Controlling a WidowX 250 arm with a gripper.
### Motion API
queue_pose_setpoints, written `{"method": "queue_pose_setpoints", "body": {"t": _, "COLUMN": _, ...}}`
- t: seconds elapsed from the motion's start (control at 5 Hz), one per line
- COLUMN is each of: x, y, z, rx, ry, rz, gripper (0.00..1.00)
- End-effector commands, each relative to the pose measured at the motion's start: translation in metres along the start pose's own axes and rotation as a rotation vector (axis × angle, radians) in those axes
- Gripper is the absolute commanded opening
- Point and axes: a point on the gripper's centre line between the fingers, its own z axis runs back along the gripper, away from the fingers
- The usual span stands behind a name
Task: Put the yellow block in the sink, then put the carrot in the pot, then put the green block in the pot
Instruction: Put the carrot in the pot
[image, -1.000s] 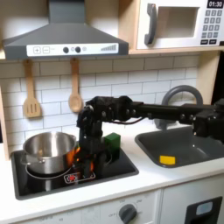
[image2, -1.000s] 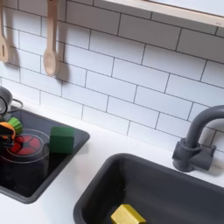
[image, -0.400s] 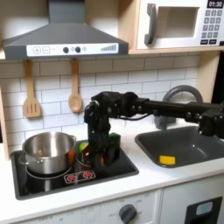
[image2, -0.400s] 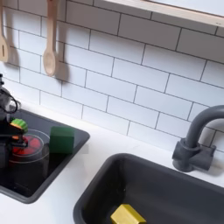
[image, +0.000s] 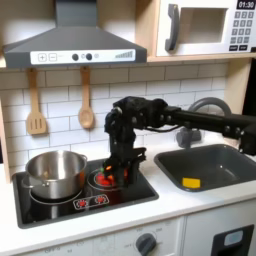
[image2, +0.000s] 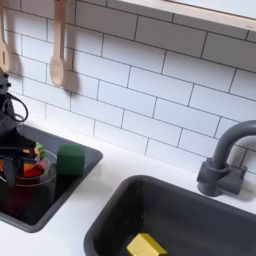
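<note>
White subway tiles back a glossy black cooktop (image: 60, 205). Beside the shiny round pot (image: 55, 172), the gripper (image: 112, 172) hangs, jaws clamped on the orange carrot (image2: 30, 168); the green block (image2: 70, 158) sits beside it. The yellow block (image2: 146, 246), edge-cropped, lies in the grey sink (image: 205, 166).

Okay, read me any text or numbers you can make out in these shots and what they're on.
"01:30": microwave display, top right of the first exterior view; digits are small, so this reading is tentative.
Microwave keypad buttons: too small to read.
Range hood control markings: too blurred to read.
Red marks on the stovetop front: unreadable.
</note>
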Motion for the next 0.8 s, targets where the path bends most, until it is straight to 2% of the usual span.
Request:
{"method": "queue_pose_setpoints", "body": {"t": 0.0, "x": 0.003, "y": -0.004, "z": 0.012, "rx": -0.025, "ry": -0.025, "rz": -0.008, "gripper": 0.00}}
{"method": "queue_pose_setpoints", "body": {"t": 0.2, "x": 0.010, "y": -0.005, "z": 0.018, "rx": -0.037, "ry": -0.036, "rz": -0.001, "gripper": 0.00}}
{"method": "queue_pose_setpoints", "body": {"t": 0.4, "x": 0.007, "y": 0.000, "z": 0.008, "rx": -0.002, "ry": 0.017, "rz": 0.014, "gripper": 1.00}}
{"method": "queue_pose_setpoints", "body": {"t": 0.6, "x": 0.012, "y": 0.003, "z": 0.003, "rx": 0.012, "ry": 0.010, "rz": 0.022, "gripper": 1.00}}
